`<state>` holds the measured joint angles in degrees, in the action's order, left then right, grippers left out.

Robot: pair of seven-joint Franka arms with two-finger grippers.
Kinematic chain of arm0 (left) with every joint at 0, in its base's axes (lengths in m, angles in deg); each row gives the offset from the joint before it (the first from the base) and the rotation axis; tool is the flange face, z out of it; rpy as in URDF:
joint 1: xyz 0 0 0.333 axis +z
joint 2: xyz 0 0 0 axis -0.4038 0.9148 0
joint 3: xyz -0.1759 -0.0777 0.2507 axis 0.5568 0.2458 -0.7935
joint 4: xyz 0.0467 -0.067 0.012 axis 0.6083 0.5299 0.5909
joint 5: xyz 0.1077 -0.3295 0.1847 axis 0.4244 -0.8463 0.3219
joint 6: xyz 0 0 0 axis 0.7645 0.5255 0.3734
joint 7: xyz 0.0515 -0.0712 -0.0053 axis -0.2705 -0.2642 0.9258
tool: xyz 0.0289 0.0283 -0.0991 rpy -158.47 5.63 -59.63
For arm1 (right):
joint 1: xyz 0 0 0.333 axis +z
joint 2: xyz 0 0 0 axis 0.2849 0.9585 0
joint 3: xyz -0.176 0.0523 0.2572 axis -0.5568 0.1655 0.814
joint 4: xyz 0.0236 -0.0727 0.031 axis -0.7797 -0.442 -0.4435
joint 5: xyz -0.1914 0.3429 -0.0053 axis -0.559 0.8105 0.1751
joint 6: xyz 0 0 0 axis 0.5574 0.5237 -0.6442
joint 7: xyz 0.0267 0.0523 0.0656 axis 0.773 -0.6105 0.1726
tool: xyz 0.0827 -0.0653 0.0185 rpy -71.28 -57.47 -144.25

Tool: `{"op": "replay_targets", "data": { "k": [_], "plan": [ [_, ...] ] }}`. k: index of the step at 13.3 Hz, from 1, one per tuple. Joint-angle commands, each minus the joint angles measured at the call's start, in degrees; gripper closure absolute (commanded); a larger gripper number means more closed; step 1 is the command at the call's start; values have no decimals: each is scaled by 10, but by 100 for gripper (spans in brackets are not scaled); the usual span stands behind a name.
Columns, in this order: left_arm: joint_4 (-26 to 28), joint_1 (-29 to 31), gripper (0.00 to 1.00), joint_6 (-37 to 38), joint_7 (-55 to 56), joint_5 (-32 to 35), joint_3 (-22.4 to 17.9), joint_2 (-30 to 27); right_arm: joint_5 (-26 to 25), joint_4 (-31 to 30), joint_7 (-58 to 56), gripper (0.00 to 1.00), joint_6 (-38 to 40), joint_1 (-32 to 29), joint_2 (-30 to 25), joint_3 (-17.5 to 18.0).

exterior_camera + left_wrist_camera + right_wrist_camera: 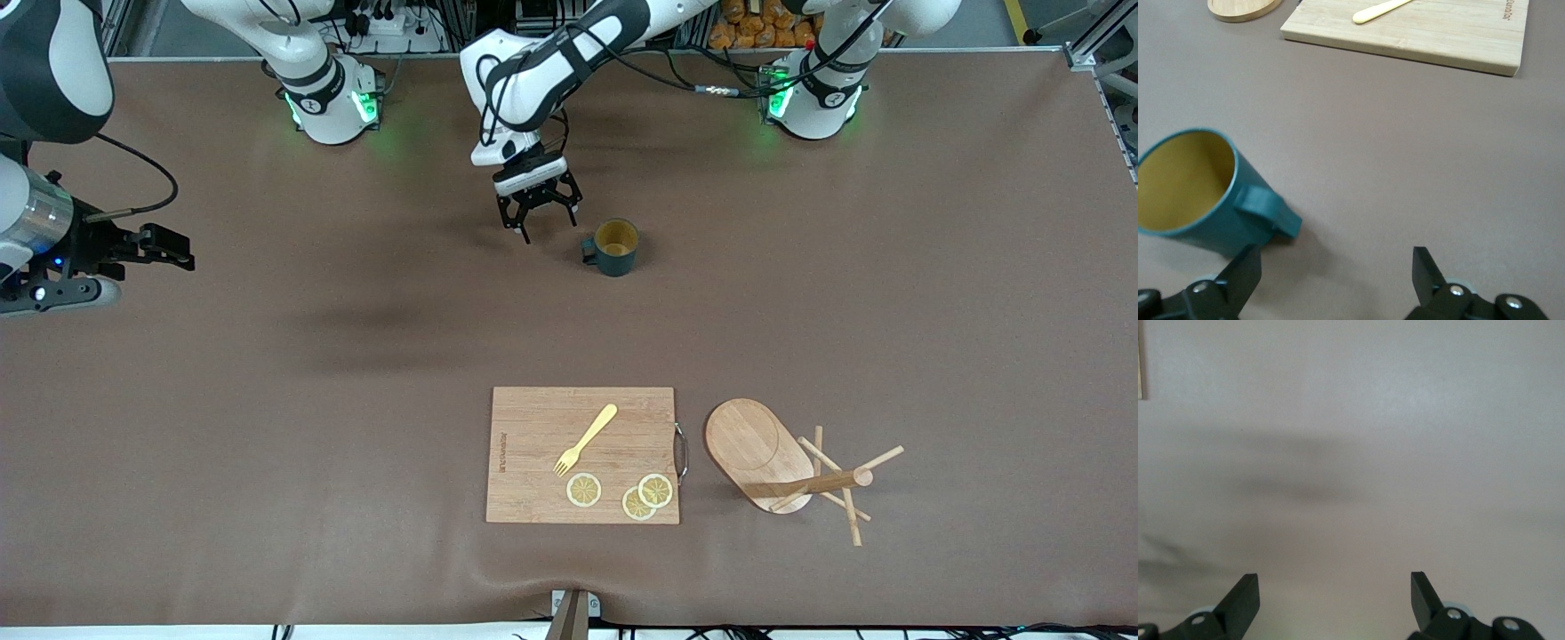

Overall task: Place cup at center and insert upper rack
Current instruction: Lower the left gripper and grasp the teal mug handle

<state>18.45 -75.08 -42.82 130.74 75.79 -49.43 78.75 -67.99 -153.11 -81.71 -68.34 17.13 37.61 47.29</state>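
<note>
Cup (615,247) position: upright on the brown table (267,444), standing free, with its handle turned toward the right arm's end of the table and its tan-yellow inside open upward. The left gripper (539,219) hangs low over the table just beside the cup, on the handle side, fingers spread wide and grasping nothing; in the left wrist view the cup (1198,193) sits just outside one fingertip (1245,270), with the handle facing the gap between the fingers but not inside it. Whether that fingertip touches the cup wall cannot be told. The upper rack (787,471) stands upright well apart from the cup, nearer to the front camera and toward the left arm's end of the table; its oval base lies flat and its post and pegs rise above the table. The cutting board lies flat just beside the rack's base, carrying a yellow fork (584,440) and three lemon slices (622,493). The right gripper (156,249) waits in the air over bare table at the right arm's end, fingers likewise spread and empty, well apart from every object.
</note>
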Motion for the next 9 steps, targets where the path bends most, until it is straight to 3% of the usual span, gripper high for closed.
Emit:
{"op": "replay_targets", "data": {
  "k": [1, 9],
  "plan": [
    [29, -33, 0, 27, 39, 37, -7, 6, -14, 27, -7, 0, -1, -12, -2, 11],
    [35, -54, 0, 117, 110, 166, -23, 60, -18, 110, -8, 0, 42, -10, 19, 12]
  ]
}}
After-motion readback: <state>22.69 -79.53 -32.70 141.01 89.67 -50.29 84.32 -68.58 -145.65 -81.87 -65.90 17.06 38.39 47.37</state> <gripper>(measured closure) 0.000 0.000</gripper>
